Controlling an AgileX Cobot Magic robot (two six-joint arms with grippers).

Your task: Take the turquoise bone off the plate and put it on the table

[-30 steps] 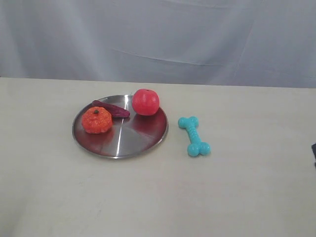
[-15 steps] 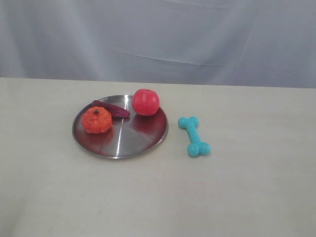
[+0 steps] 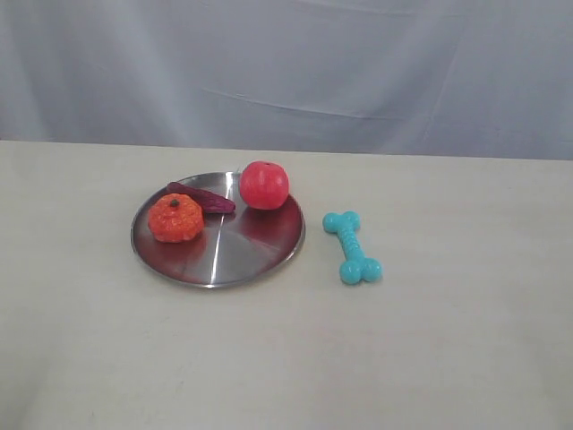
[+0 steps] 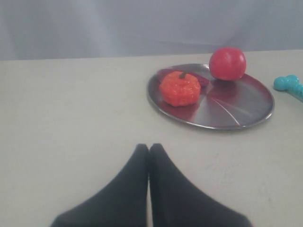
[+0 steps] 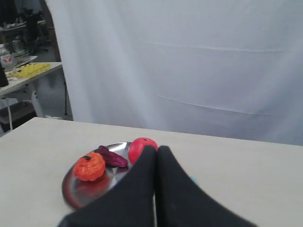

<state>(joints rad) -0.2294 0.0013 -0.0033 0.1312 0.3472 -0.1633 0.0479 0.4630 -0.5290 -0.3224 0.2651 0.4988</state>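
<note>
The turquoise bone lies on the beige table, just right of the steel plate and apart from its rim. One knobbed end shows in the left wrist view as the turquoise bone; in the right wrist view only a sliver of it peeks past the fingers. Neither arm appears in the exterior view. My left gripper is shut and empty over bare table, well short of the plate. My right gripper is shut and empty, raised above the table with the plate below.
On the plate sit an orange pumpkin toy, a red tomato toy and a dark purple piece. A white curtain hangs behind the table. Another table with clutter shows far off in the right wrist view.
A dark bit of the right arm at the exterior view's right edge a second ago has gone out of view. The bone and the plate's contents have not moved.
</note>
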